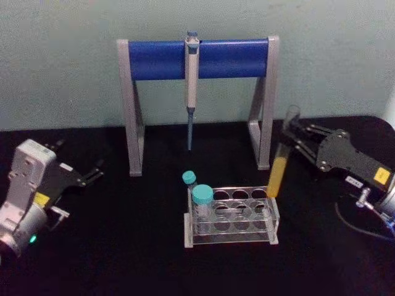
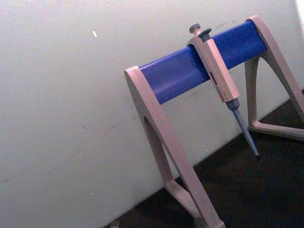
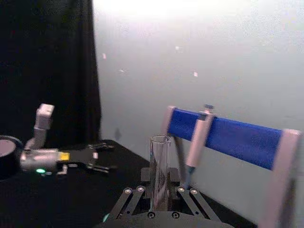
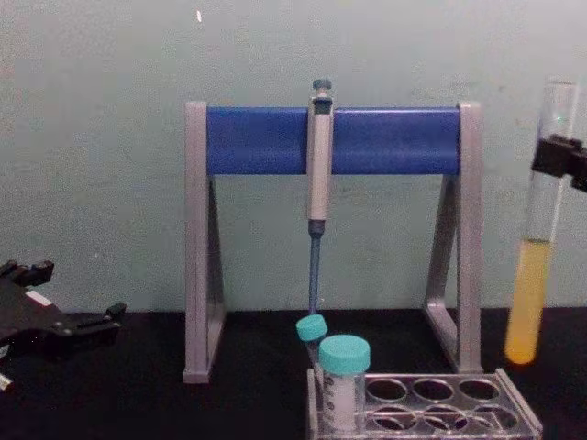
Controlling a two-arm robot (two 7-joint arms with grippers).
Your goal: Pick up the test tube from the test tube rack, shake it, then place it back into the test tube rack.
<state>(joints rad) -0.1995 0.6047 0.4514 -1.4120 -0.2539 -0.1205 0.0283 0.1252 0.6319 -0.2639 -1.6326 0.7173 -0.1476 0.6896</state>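
Note:
The test tube (image 1: 279,165) is a long clear glass tube with yellow-orange liquid in its lower part. It hangs nearly upright, with my right gripper (image 1: 291,137) shut on its upper part. In the chest view the test tube (image 4: 539,266) has its rounded bottom just above the right end of the test tube rack (image 4: 477,403), clear of the holes. The test tube rack (image 1: 244,229) is a low translucent block at the table's centre front. The right wrist view shows the tube's open top (image 3: 159,166) rising between the fingers. My left gripper (image 1: 92,173) rests open at the far left, empty.
A grey-and-blue pipette stand (image 1: 197,60) stands behind the rack, with a pipette (image 1: 192,86) hanging from its bar. Two teal-capped vials (image 1: 202,198) sit in the rack's left holes. A round black joint of the left arm shows behind its gripper. The wall runs close behind.

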